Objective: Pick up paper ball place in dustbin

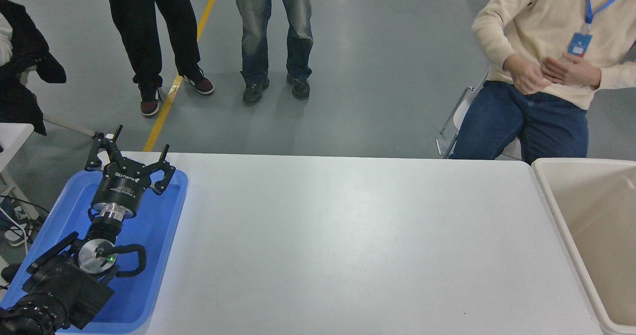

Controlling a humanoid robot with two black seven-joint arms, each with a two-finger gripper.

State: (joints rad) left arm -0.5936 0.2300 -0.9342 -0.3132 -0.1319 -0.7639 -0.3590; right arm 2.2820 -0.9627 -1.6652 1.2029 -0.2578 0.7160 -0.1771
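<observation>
My left black gripper (130, 152) sits parked with jaws spread wide over the shallow blue plastic tray (164, 235) at the white table's (348, 240) left edge. The big cream plastic dustbin (556, 210) stands at the right edge. I cannot see the paper ball.

One dustbin (556, 210), one blue tray (164, 245), one tool (128, 158), three people.

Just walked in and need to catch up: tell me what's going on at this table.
The paper ball is being moved by the right gripper right now. The left gripper is parked, open, over the blue tray at the white table's left end. The right arm is out of view, and no paper ball shows anywhere. The beige dustbin stands at the table's right end; the part of its inside that shows is bare. A person in a cream sweater sits beyond it, and two others stand farther back.
</observation>
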